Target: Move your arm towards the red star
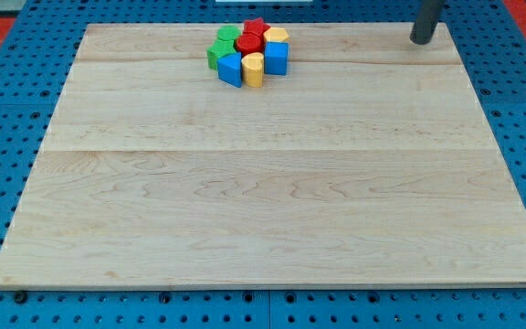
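While my tip (421, 40) sits far right, red star (256, 26) tops the cluster, orientation unclear.

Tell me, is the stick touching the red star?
Apart. The camera view shows my tip far to the right of the red star, with bare board between.

The red star (256, 26) lies flat at the far edge of the block cluster, well apart from my tip (421, 40), toward the view's left.

A single camera views the surface (272, 201) from above its bottom edge, angled obliquely downward toward the top edge. Framing is moderately distant; nearly the whole surface is visible.
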